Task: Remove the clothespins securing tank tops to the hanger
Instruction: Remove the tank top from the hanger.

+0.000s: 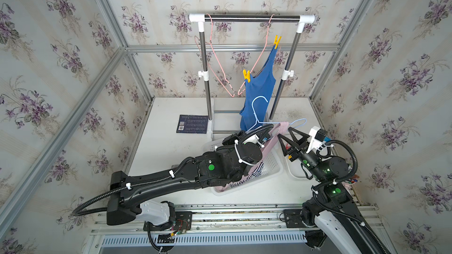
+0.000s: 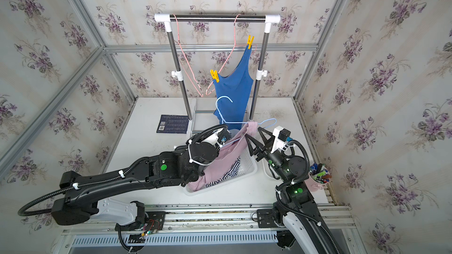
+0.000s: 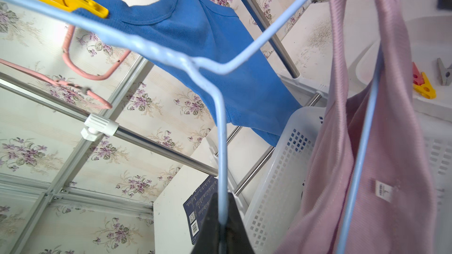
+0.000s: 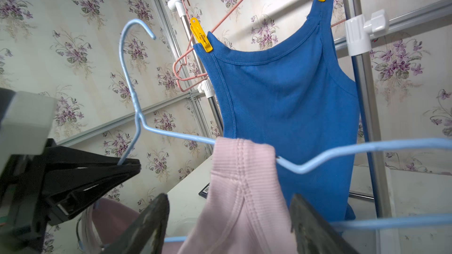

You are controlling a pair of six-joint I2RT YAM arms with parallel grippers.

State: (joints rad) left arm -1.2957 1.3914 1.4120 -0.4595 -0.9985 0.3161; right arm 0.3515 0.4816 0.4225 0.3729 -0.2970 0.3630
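Ribbed pink top [image 4: 242,179], thin wire hanger [image 4: 134,103]

Nothing legible; the dark card [image 1: 193,124] bears a QR code [image 1: 181,123].

Rack [image 1: 252,18]: at 12 o'clock on tabletop [image 1: 166,152]. Off its rail, toward 3 o'clock: hanger [image 3: 93,77], with hanging tank top [image 1: 259,89] clipped on by upper clothespin [image 1: 277,41] and lower clothespin [image 1: 246,75]. Booklet [image 1: 193,124]: at 10 o'clock, beside rack foot. Basket [image 1: 271,166]: centre, before rack; holds third tank top [image 2: 232,169]. Above basket: second hanger [image 3: 221,130], carries draped tank top [image 4: 242,179] trailing into basket. Tray [image 3: 430,30]: at basket's 3 o'clock, holds loose clothespins [image 3: 424,89].
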